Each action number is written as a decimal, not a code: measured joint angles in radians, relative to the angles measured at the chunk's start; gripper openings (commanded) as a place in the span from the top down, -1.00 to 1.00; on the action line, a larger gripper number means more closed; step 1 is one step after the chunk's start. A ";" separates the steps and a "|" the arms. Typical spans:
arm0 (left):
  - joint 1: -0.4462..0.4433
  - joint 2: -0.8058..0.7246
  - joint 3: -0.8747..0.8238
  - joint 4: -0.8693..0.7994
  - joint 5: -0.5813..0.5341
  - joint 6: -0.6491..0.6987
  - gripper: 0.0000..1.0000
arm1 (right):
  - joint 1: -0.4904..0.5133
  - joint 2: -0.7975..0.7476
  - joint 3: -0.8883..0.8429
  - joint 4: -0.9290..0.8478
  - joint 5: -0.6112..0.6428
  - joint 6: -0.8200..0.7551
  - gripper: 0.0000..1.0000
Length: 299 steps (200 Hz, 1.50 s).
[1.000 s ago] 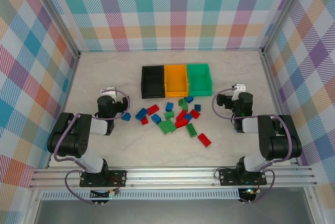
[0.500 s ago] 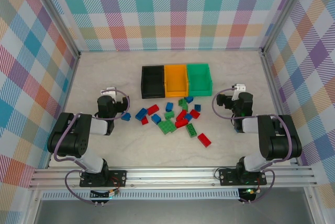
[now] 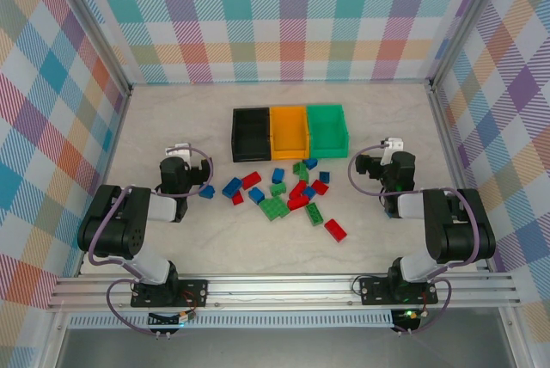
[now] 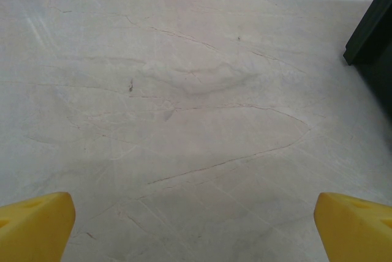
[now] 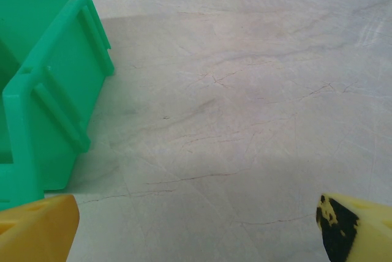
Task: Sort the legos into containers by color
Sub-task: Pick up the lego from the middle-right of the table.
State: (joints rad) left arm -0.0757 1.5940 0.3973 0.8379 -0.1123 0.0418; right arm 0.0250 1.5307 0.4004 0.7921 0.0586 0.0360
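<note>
Several legos in red, blue and green lie scattered on the table in front of the bins, among them a blue one [image 3: 207, 191] at the far left, a green plate [image 3: 274, 208] and a red one [image 3: 335, 230] nearest the arms. The containers stand joined in a row: black [image 3: 251, 133], orange [image 3: 289, 131], green [image 3: 327, 127]. My left gripper [image 3: 176, 162] rests low, left of the pile. In its wrist view its yellow fingertips [image 4: 33, 225] stand far apart over bare table, so it is open. My right gripper [image 5: 196, 231] is open too, right of the green bin [image 5: 43, 109].
The black bin's corner [image 4: 373, 29] shows at the right edge of the left wrist view. Checked walls and metal posts [image 3: 129, 97] enclose the marbled table [image 3: 172, 119]. Bare table lies behind the bins and along both sides.
</note>
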 measured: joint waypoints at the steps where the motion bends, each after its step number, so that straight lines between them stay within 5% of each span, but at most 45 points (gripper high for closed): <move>1: 0.000 0.000 0.000 0.000 0.000 0.000 -1.00 | 0.000 0.000 0.000 0.000 0.000 0.000 -0.98; 131: 0.000 0.000 0.000 0.000 0.000 0.000 -0.99 | 0.000 -0.001 0.001 -0.003 0.002 0.000 -0.98; 204: 0.000 -0.004 0.000 -0.006 0.018 0.002 -0.99 | 0.000 -0.200 0.084 -0.270 0.012 0.012 -0.98; 299: 0.000 -0.577 0.305 -0.720 -0.104 -0.186 -0.99 | -0.007 -0.443 0.338 -0.955 0.066 0.283 -0.98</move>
State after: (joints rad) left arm -0.0757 1.0172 0.7025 0.1177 -0.2165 -0.1440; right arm 0.0181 1.0878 0.7387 -0.1631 0.1242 0.3191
